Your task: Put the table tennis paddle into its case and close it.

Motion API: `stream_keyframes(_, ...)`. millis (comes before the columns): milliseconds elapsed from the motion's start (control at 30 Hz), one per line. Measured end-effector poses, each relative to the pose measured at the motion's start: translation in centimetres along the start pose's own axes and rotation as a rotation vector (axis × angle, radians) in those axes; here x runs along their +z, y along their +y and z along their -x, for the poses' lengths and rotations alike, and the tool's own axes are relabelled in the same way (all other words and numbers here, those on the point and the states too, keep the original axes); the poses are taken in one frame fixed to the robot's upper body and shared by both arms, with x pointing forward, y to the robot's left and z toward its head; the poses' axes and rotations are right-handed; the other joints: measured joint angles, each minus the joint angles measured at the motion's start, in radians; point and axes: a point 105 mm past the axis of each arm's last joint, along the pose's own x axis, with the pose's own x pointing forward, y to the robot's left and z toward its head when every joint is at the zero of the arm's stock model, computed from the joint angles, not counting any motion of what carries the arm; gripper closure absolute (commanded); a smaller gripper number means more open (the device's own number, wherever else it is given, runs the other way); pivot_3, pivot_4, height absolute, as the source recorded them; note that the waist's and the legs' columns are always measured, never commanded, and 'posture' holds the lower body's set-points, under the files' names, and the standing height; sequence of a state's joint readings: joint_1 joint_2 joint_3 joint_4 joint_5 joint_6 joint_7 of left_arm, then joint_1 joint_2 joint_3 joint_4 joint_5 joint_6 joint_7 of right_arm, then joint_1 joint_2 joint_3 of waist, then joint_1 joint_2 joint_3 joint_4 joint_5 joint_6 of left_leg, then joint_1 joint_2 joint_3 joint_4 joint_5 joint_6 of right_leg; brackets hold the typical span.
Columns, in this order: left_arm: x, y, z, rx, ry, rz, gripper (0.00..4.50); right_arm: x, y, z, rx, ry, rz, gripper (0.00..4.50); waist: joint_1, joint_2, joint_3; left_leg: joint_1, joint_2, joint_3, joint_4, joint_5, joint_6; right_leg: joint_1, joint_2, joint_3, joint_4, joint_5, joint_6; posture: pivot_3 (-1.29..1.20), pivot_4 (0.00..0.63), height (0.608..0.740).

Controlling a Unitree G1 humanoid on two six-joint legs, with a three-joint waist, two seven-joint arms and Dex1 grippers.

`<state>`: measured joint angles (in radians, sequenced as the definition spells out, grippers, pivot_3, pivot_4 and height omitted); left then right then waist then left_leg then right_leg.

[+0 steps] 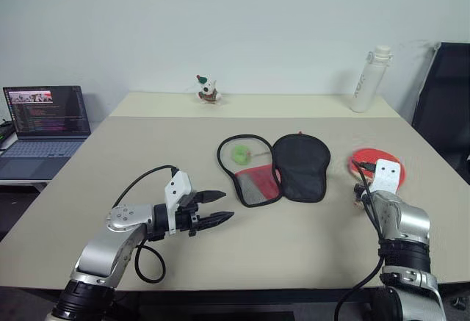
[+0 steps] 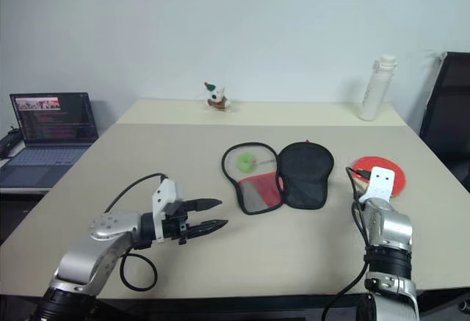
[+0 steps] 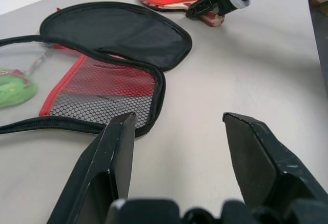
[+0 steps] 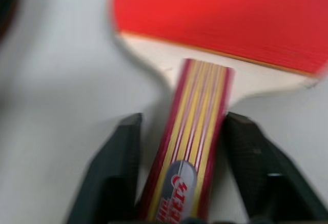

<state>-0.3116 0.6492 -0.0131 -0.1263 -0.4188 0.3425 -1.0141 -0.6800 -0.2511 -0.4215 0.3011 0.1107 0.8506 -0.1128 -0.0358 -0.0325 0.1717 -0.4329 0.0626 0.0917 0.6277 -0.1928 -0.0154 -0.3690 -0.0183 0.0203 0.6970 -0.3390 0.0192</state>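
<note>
Closing squarely on the table tennis paddle [image 4: 215, 34] handle suits the right gripper [image 4: 184, 157], fingers narrowly straddling it; left gripper [image 3: 179, 147] gapes wide.

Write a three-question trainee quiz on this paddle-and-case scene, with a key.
1. True or false: the case lies zipped shut.
2. Which pincer straddles the paddle handle: A left, B right?
3. Fill in: a green ___ sits inside the open case.

Key:
1. False; it lies spread open on the table.
2. B; the right pincer has a finger on each side of the handle, while the left pincer hangs open.
3. Ball.
</note>
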Motion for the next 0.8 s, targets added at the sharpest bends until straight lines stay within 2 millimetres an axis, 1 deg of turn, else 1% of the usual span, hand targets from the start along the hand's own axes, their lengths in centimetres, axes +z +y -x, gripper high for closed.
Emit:
stream_keyframes(67, 0.1, 0.0, 0.0, 0.0, -0.001, -0.002, 1.56, 0.2, -0.4, -0.5, -0.01, 0.0, 0.006, 3.11, 0.0, 0.0, 0.0, 0.0, -0.001, 0.0, 0.0, 0.001, 0.002, 0.0, -0.001, 0.0, 0.0, 0.001, 0.001, 0.0, 0.15, 0.74)
stream_keyframes(100, 0.1, 0.0, 0.0, 0.001, -0.001, -0.002, 1.56, 0.2, -0.6, -0.7, -0.013, 0.002, 0.006, 3.27, 0.0, -0.001, -0.001, 0.0, -0.001, 0.0, 0.001, 0.001, 0.002, 0.001, -0.001, 0.0, 0.0, 0.002, 0.001, 0.0, 0.15, 0.74)
stream_keyframes(167, 0.2, -0.1, 0.0, 0.0, -0.001, -0.004, 1.56, 0.5, -0.8, -1.1, -0.02, 0.0, 0.005, 3.36, 0.001, -0.001, -0.001, 0.0, -0.001, 0.0, 0.001, 0.002, 0.004, 0.001, -0.001, 0.0, 0.0, 0.003, 0.001, 0.0, 0.15, 0.74)
stream_keyframes(333, 0.4, -0.2, -0.1, 0.007, 0.001, -0.008, 1.56, 0.9, -1.2, -1.6, -0.026, -0.022, -0.011, 3.36, 0.003, -0.001, 0.0, 0.0, -0.001, 0.001, 0.001, 0.004, 0.006, 0.0, -0.001, 0.0, 0.0, 0.004, 0.001, 0.0, 0.15, 0.74)
stream_keyframes(400, 0.4, -0.1, -0.1, 0.009, 0.006, -0.003, 1.56, 1.7, -1.6, -1.6, -0.035, -0.048, -0.008, 3.36, 0.003, 0.002, 0.001, -0.001, -0.001, 0.001, 0.0, 0.004, 0.006, -0.002, -0.001, 0.001, 0.0, 0.004, 0.001, 0.0, 0.15, 0.74)
stream_keyframes(500, 0.4, -0.2, -0.1, 0.006, 0.009, 0.0, 1.56, 3.2, -1.2, -1.2, -0.021, -0.092, -0.013, 3.36, 0.002, 0.003, 0.002, -0.002, -0.001, 0.002, -0.004, 0.004, 0.005, -0.005, -0.001, 0.002, 0.0, 0.004, 0.001, 0.0, 0.15, 0.74)
stream_keyframes(600, 0.9, -0.5, -0.1, -0.004, 0.003, -0.011, 1.56, 5.7, 0.4, 0.3, 0.036, -0.159, -0.025, 3.36, -0.004, 0.004, 0.003, -0.003, 0.0, 0.005, -0.006, 0.005, 0.0, -0.007, 0.0, 0.004, -0.001, 0.002, -0.001, 0.0, 0.15, 0.74)
stream_keyframes(667, 0.9, -0.5, 0.0, -0.005, 0.01, -0.007, 1.56, 6.8, 2.6, 1.9, 0.104, -0.192, -0.032, 3.36, -0.011, 0.004, 0.003, -0.002, 0.001, 0.005, -0.009, 0.005, -0.001, -0.008, 0.0, 0.005, -0.001, 0.002, -0.001, 0.0, 0.15, 0.74)
stream_keyframes(733, 0.9, -0.4, 0.0, -0.004, 0.012, -0.007, 1.56, 7.1, 5.5, 3.4, 0.192, -0.199, -0.029, 3.36, -0.017, 0.004, 0.003, -0.002, 0.001, 0.006, -0.012, 0.006, -0.003, -0.01, 0.001, 0.006, -0.001, 0.002, -0.001, 0.0, 0.15, 0.74)
stream_keyframes(800, 0.9, -0.5, 0.1, -0.004, 0.013, -0.008, 1.56, 6.5, 8.3, 4.8, 0.269, -0.177, -0.025, 3.36, -0.018, 0.004, 0.003, -0.002, 0.0, 0.007, -0.014, 0.007, -0.004, -0.011, 0.001, 0.007, -0.001, 0.002, -0.001, 0.0, 0.15, 0.74)
